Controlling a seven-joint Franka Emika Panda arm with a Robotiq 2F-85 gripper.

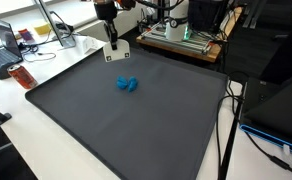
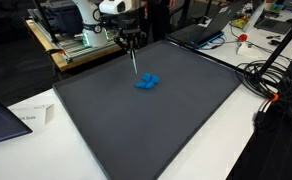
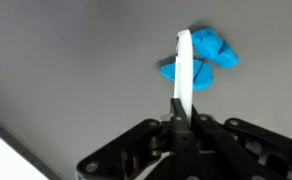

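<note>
My gripper (image 1: 112,40), pressed together, pinches a thin, broad white flat piece (image 3: 185,75) above the dark grey mat (image 1: 106,130) on the desk (image 1: 26,130). Just right of the piece's tip, the crumpled blue lumps lie mid-mat. I judge this the approach; the next move calls for slow, aligned lowering.

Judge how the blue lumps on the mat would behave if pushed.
Small and lobed, the blue lumps are probably light and would likely slide or tumble, not roll cleanly. Their creased look suggests softness. The thin white piece in the gripper may flex.
</note>
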